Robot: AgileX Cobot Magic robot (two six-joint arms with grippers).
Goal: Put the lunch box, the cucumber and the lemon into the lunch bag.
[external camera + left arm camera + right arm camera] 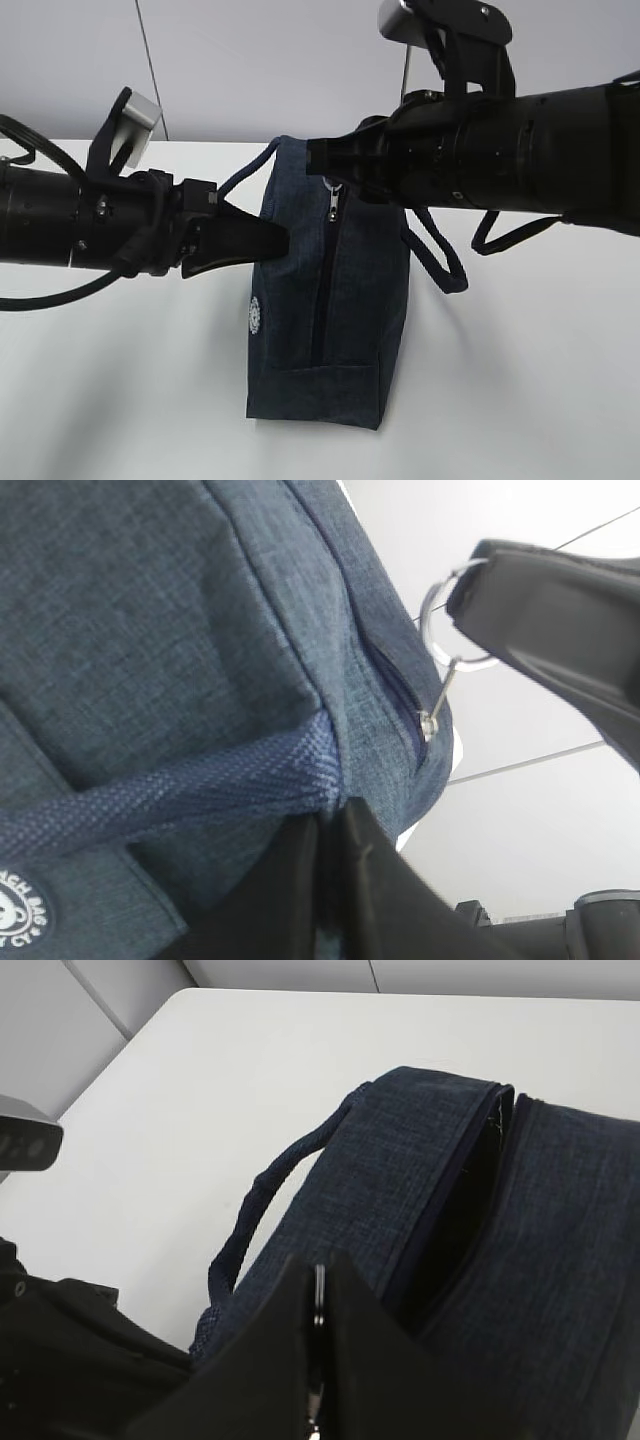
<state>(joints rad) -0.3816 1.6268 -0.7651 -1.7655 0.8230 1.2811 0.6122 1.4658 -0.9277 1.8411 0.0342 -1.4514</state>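
While the bag [330,300] stands upright mid-table between both arms, the left gripper [270,240] is clamped on its left upper edge just under the handle [180,795], and the right gripper [325,160] is pinched together on the ring pull [450,620] at the top of the zipper. White table [520,380] lies bare around the tools, a grey wall [280,60] behind.
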